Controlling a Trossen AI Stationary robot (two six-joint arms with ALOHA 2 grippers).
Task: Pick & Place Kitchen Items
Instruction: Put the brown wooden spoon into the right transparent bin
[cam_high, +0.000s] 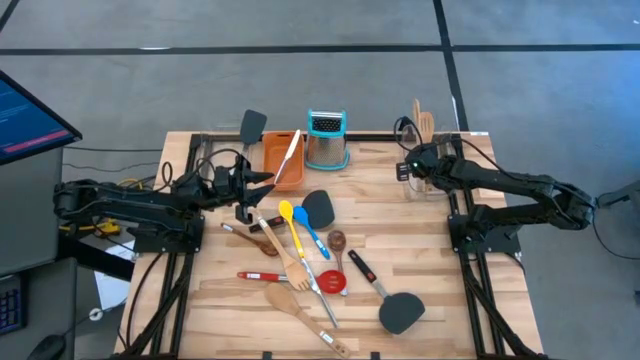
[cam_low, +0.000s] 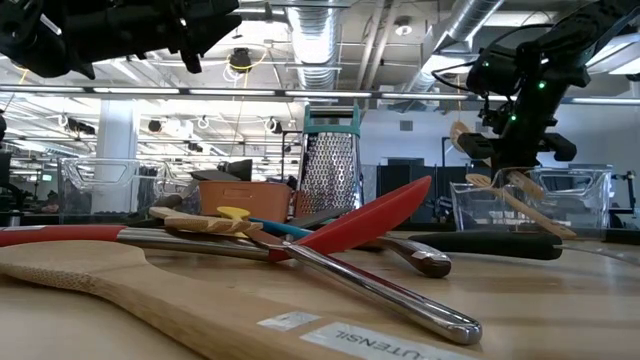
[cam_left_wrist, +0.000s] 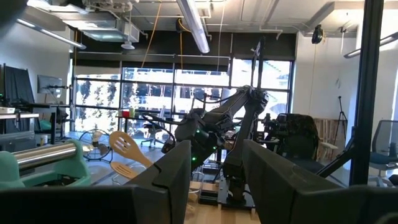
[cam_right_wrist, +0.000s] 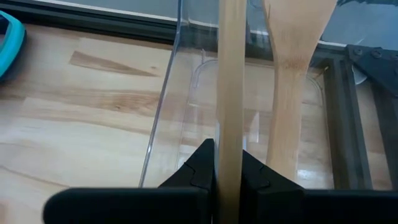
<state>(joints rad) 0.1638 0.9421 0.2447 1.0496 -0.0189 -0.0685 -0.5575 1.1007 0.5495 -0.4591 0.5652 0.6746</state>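
Beyond your bench you look into an open workshop: exposed ducts (cam_low: 330, 40) and pipes under the ceiling, strip lights (cam_left_wrist: 194, 25), and tall windows (cam_left_wrist: 155, 93) letting in daylight. The floor (cam_high: 300, 80) is grey, and a monitor (cam_high: 30, 115) glows off the bench's left edge.

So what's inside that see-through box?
Two wooden utensils stand in the clear bin: the right gripper holds one handle; a wooden spatula leans beside it. Their lower ends are hidden.

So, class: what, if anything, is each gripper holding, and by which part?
The right gripper grips a wooden utensil by its handle, over the clear bin. The left gripper holds nothing.
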